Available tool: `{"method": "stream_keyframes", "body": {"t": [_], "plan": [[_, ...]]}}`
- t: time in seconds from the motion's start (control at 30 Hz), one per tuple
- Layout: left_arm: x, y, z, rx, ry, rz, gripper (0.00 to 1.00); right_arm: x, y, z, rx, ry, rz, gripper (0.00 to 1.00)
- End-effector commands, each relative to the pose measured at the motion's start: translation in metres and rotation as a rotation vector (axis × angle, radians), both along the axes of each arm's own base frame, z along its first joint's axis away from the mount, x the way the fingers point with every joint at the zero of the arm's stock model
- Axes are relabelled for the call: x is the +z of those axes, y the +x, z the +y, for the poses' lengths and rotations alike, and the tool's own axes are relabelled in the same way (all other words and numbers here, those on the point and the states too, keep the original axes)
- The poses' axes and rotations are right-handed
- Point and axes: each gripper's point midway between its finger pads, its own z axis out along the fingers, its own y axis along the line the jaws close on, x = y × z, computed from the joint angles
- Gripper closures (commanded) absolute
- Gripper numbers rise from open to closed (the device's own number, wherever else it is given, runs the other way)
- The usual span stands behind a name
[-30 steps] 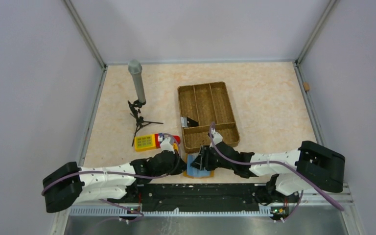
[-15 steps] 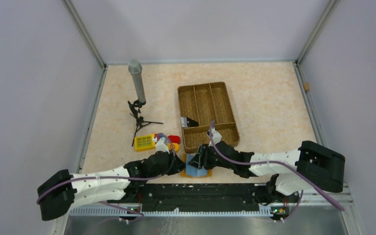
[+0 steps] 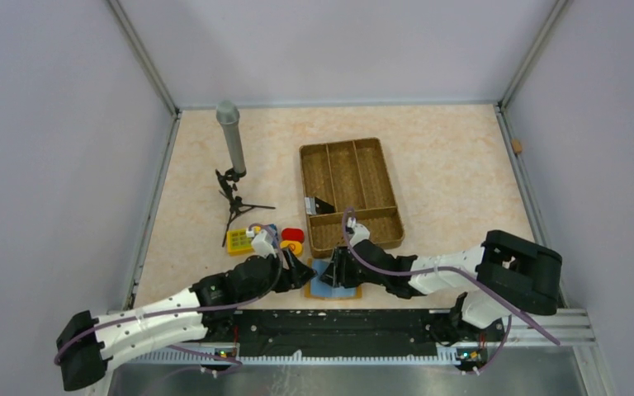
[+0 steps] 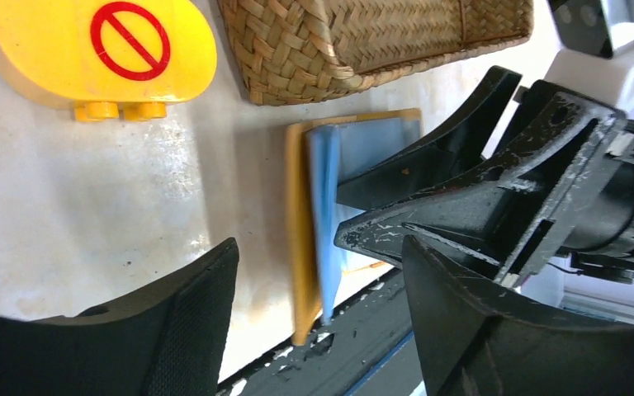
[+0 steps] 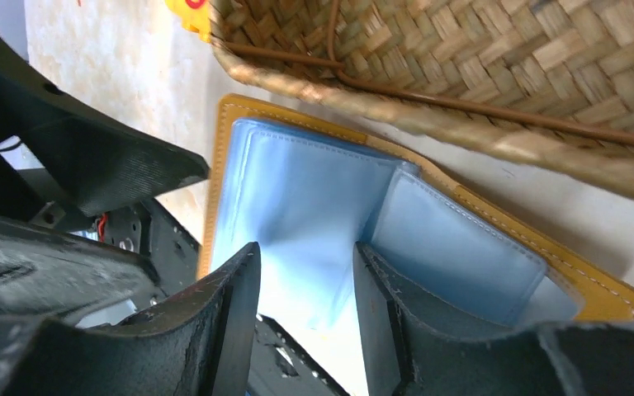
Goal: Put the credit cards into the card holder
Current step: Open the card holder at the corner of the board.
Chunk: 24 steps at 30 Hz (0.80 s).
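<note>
The card holder (image 3: 328, 289) lies open at the table's near edge, tan-orange outside, light blue inside. My right gripper (image 3: 333, 271) reaches into it from the right. In the right wrist view its fingers stand apart over the blue lining (image 5: 297, 190), gripper (image 5: 305, 260) open. In the left wrist view my left gripper (image 4: 320, 247) is open, its jaws straddling the holder's left edge (image 4: 301, 247) without touching it. A blue flap (image 4: 326, 198) stands upright against a right fingertip (image 4: 363, 235). No credit cards show plainly.
The woven divided tray (image 3: 380, 177) sits just behind the card holder, with a small black item (image 3: 320, 204) in it. A yellow toy with a red no-entry sign (image 4: 103, 49) and a yellow keypad (image 3: 238, 240) lie to the left. A microphone on a tripod (image 3: 231, 140) stands at the back left.
My left gripper has opened from shut, and the left arm has lifted a little and swung further left at its base. The right gripper has stayed inside the card holder.
</note>
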Motion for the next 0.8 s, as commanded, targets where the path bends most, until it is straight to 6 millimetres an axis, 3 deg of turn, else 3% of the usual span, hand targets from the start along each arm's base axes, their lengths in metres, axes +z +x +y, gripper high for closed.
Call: {"method": "stream_keyframes", "body": {"t": [0.0, 0.13, 0.33, 0.6, 0.77], "plan": [[-0.006, 0.001, -0.002, -0.025, 0.030, -0.012, 0.25, 0.004, 0.001, 0.015, 0.024, 0.005, -0.015, 0.55], [-0.018, 0.003, -0.002, -0.024, 0.085, 0.018, 0.26, -0.001, 0.001, 0.008, 0.002, -0.021, -0.009, 0.55], [-0.022, 0.003, -0.014, -0.052, 0.064, 0.027, 0.40, -0.004, -0.001, 0.003, -0.008, -0.028, 0.000, 0.55], [-0.042, 0.000, -0.013, -0.042, 0.076, 0.074, 0.79, -0.007, -0.005, -0.010, -0.033, -0.072, 0.019, 0.55], [-0.045, 0.000, -0.016, -0.047, 0.088, 0.089, 0.96, -0.009, -0.005, -0.026, -0.074, -0.101, 0.030, 0.55]]}}
